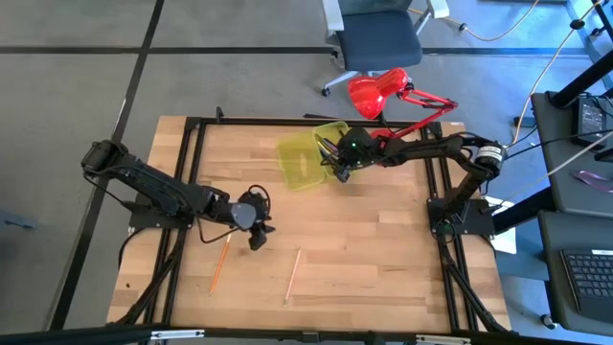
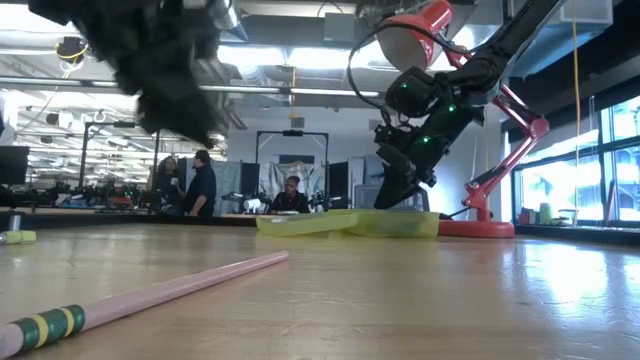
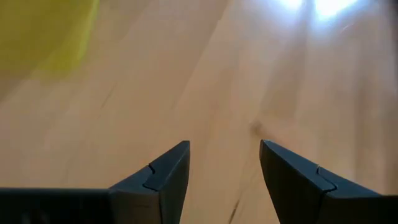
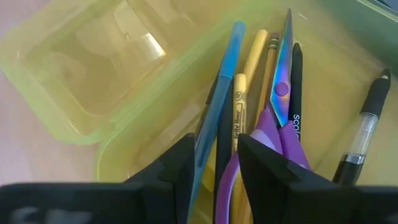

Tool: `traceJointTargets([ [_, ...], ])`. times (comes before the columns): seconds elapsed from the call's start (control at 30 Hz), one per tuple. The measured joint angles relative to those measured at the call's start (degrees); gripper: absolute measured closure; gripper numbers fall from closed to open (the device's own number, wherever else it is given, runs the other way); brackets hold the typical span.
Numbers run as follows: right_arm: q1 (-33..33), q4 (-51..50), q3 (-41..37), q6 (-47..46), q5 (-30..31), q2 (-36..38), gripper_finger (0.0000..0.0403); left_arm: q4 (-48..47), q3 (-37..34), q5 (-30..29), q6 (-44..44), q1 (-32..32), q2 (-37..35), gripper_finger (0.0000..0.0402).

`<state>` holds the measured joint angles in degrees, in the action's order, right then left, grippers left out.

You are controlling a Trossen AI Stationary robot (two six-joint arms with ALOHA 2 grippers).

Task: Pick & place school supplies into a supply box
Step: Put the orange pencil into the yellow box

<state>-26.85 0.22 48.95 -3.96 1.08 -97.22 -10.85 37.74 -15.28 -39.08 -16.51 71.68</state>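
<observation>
Pens and pencils lie partly hidden inside the yellow-green box (image 4: 149, 106) at the table's (image 1: 383, 240) far edge, their lower ends cut off behind the right gripper (image 4: 214, 165). That gripper hangs over the box, fingers slightly parted and holding nothing. Visible there: one blue pen (image 4: 219, 87), purple scissors (image 4: 280, 118), several more sticks. Two pencils remain on the table: an orange one (image 1: 219, 266) and a pink one (image 1: 293, 274). The left gripper (image 3: 224, 177) hovers spread and empty above the wood near them.

Bare table (image 1: 383, 249) centre & near right: free passage. Far edge blocked by supply box (image 1: 305, 163), red lamp (image 1: 383, 91), right gripper (image 1: 337, 161) over box.
</observation>
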Motion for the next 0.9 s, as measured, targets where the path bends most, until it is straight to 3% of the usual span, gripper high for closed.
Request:
traceJointTargets([
  [0.37, -0.04, 0.06, 0.02, 1.65, 0.72, 4.59, 0.0275, -20.41, 0.69, 7.43, -24.04, -3.11, 0.0, 0.0217],
  [0.57, -0.04, -0.05, 0.02, 1.65, 0.79, 4.67, 0.0275, -31.79, 2.15, 8.4, -37.56, -4.48, 0.02, 0.0217],
  [0.9, -0.03, -0.49, 0.02, 1.65, 0.81, 4.67, 0.0276, -35.94, 2.25, 14.3, -45.04, -4.55, 8.02, 0.0217],
])
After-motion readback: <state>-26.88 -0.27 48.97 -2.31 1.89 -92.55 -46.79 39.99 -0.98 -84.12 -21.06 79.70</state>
